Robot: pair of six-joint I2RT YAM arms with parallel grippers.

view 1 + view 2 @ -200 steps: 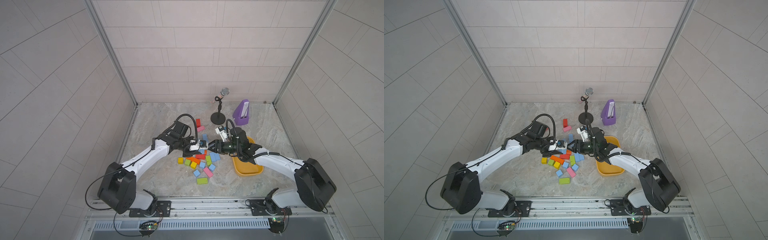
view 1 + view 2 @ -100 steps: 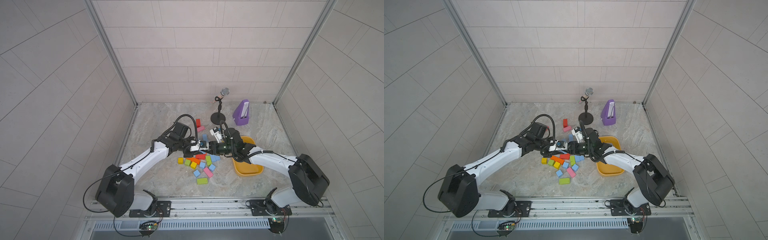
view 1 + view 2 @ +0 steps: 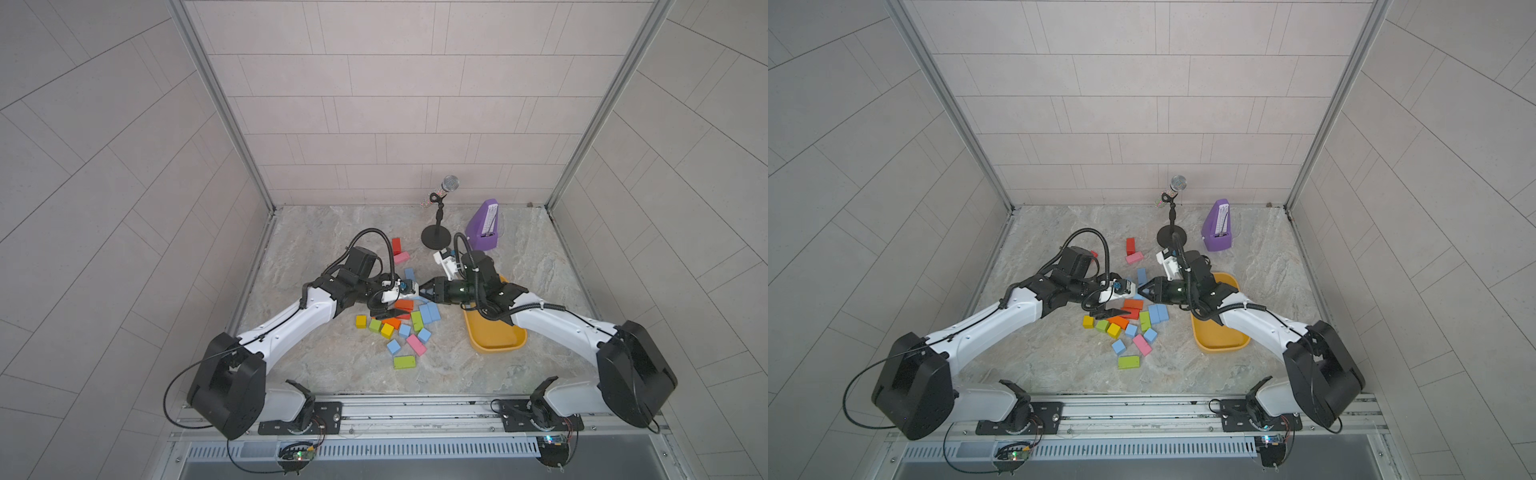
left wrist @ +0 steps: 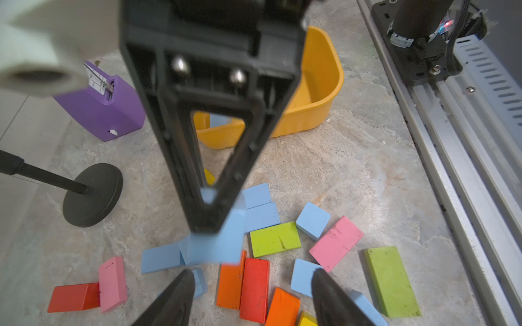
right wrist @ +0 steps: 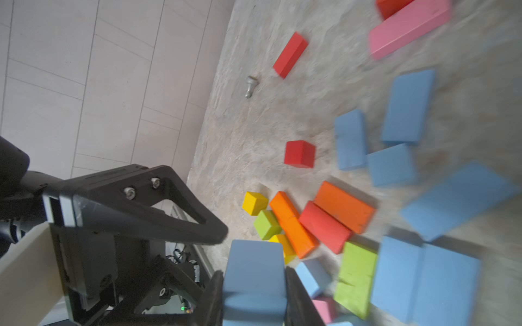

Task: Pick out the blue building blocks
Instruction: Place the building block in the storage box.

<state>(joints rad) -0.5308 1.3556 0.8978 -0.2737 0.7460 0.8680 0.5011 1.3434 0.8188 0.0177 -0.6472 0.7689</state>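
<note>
"Gripping anything at that moment?"

"Yes. My right jaws were clenched on one blue building block [image 5: 254, 271]. It was a plain, matte, sky-blue brick, pinched across its narrow sides. My left wrist camera caught the same block [image 4: 217, 242] from the other side, a little blurred, held up over the pile."

"And your left jaws?"

"Released, with the tips well apart. They sat just beside the right ones above the heap."

"Where were the other blues?"

"Loose on the bench [image 3: 332, 249]. Two long blue bricks [image 3: 429, 311] lay side by side, touching, right next to a green block [image 3: 417, 321]. Another blue brick [image 3: 409, 274] lay on the far side of the pile, toward the back wall. Three small blue cubes [image 3: 404, 330] were scattered nearer my base, around a pink block [image 3: 415, 344]. They all had the same pale, flat blue, easy to tell from the red, orange and yellow pieces around them."

"Any in the tray?"

"The yellow tray [image 4: 319, 107] sat just beside the heap, under my right arm. From my left wrist I saw a patch of blue inside it, but I couldn't tell how many blocks that was."
</note>
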